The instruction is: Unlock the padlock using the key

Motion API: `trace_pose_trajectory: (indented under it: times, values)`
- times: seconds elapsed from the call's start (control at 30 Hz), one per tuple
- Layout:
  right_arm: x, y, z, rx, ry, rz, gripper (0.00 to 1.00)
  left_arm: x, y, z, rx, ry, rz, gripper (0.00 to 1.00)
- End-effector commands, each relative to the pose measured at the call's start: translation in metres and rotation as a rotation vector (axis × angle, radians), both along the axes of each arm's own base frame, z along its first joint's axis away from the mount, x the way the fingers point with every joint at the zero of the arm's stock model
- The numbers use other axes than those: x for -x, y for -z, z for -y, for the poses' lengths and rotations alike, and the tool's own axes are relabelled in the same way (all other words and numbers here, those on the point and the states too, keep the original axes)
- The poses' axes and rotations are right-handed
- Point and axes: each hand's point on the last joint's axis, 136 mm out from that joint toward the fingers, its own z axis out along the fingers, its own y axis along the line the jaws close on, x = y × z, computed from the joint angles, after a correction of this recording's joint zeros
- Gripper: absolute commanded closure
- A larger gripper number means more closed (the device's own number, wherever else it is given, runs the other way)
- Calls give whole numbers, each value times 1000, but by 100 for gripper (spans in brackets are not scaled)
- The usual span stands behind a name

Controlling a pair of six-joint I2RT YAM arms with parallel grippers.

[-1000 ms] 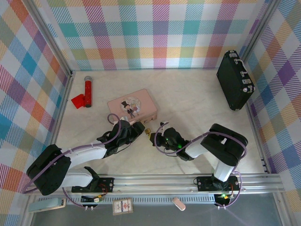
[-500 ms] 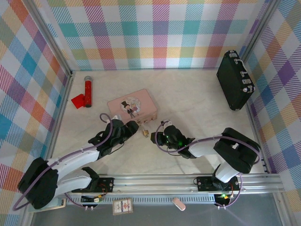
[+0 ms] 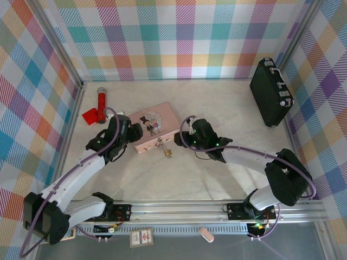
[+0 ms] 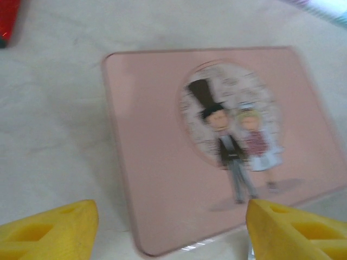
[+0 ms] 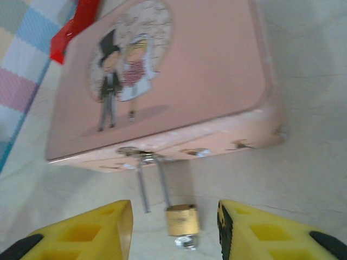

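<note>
**Padlock and key at the tin's hasp.** The padlock (image 5: 182, 219) hung by its thin shackle from the hasp on the near edge of the pink tin (image 5: 217, 65), left of the middle of the table (image 3: 217, 108). One shackle leg appeared free of the body. A silvery piece under the body, probably the key (image 5: 187, 242), was too blurred to confirm. Both were judged light, rigid, smooth metal, apt to swing or slip. They were best taken across the flat brass faces, and the key by its flat head. The right gripper (image 5: 173, 210) reached leftward above the table, jaws apart, near the padlock without touching it. The left gripper (image 4: 171, 216) hovered over the tin, jaws apart and empty.
</note>
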Motion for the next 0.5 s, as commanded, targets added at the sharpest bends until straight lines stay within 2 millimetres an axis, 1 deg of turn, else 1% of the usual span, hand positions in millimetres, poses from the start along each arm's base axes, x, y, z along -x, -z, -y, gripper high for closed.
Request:
trace_pose_trajectory:
  times: [0.0, 0.07, 0.17, 0.33, 0.43, 0.47]
  values:
    - [18, 6, -18, 3, -135, -82, 54, 3, 32, -12, -22, 33, -140, 31]
    - [18, 10, -23, -9, -146, -98, 54, -2, 39, -6, 35, 52, -137, 32]
    - [18, 22, -26, 2, -147, -136, 54, -6, 45, 6, 83, 96, -130, 36]
    - [19, 38, -39, 2, -196, -195, 56, -9, 56, 11, 98, 111, -134, 39]
    - [18, 46, -48, -3, -222, -221, 59, -7, 65, 12, 108, 117, -145, 40]
    - [16, 49, -50, 3, -222, -229, 61, -12, 62, 14, 115, 120, -118, 40]
